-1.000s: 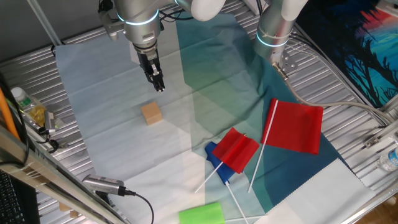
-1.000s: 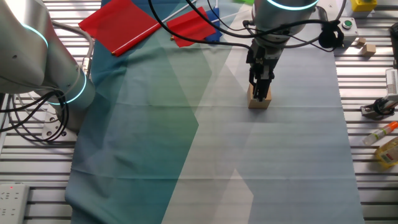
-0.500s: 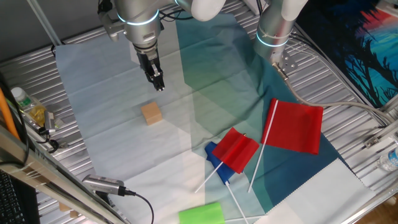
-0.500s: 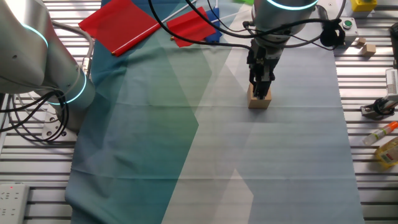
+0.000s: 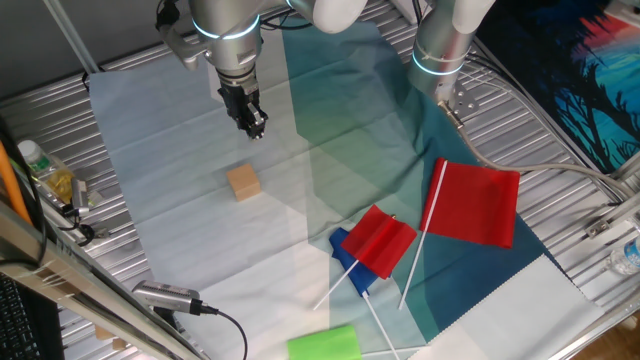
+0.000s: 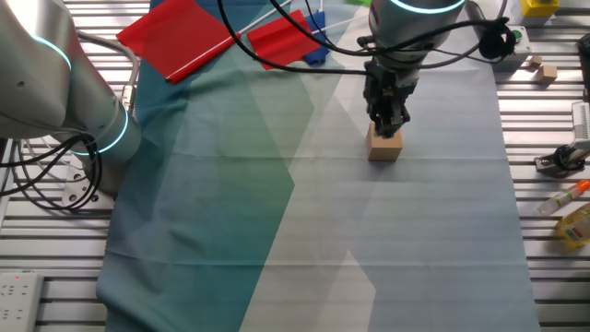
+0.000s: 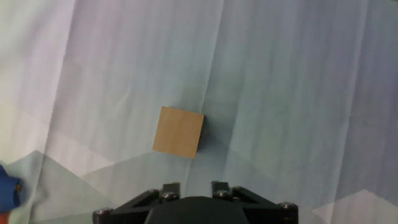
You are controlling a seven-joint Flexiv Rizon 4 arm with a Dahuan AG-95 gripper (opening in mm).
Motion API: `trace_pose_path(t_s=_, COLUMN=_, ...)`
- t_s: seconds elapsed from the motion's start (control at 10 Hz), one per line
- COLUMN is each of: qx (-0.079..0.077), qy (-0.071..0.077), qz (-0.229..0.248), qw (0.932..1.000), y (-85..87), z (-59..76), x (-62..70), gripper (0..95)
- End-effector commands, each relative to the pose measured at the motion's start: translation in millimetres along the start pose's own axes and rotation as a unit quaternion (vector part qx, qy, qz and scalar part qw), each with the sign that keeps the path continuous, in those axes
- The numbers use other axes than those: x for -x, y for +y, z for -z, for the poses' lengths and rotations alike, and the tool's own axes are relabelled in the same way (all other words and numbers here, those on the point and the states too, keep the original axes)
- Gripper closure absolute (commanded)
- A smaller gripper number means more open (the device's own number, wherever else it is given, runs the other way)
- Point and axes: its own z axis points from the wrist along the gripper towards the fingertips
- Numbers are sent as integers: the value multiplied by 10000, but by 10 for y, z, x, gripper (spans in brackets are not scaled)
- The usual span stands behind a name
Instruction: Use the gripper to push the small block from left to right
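Observation:
The small tan wooden block [image 5: 243,183] lies on the pale grey cloth, left of the cloth's middle. It also shows in the other fixed view [image 6: 384,148] and in the hand view [image 7: 179,132]. My gripper [image 5: 255,128] hangs above the cloth just beyond the block, not touching it, with its narrow black fingers half open and empty. In the other fixed view the gripper [image 6: 387,129] hovers right over the block. In the hand view the two black fingertips of the gripper [image 7: 194,205] show at the bottom edge.
Two red flags [image 5: 478,203] [image 5: 380,240] and a blue piece [image 5: 347,262] lie on the teal cloth at the right. A green flag lies at the front edge. The idle silver arm [image 5: 442,40] stands behind. A bottle [image 5: 45,170] and cables lie at the left.
My gripper has turned a little but stayed in place. The block has not moved.

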Motion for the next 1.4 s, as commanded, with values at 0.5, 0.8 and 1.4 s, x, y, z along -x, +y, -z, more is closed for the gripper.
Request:
trace_pose_path(t_s=0.5, qx=-41, qy=41, qz=-13, qw=10000, y=1, z=0, x=1, gripper=950)
trace_pose_path(t_s=0.8, qx=-100, qy=45, qz=-35, qw=9999, y=2, z=25, x=2, gripper=950)
trace_pose_path(t_s=1.4, qx=-48, qy=80, qz=-125, qw=9999, y=-10, z=37, x=26, gripper=950)
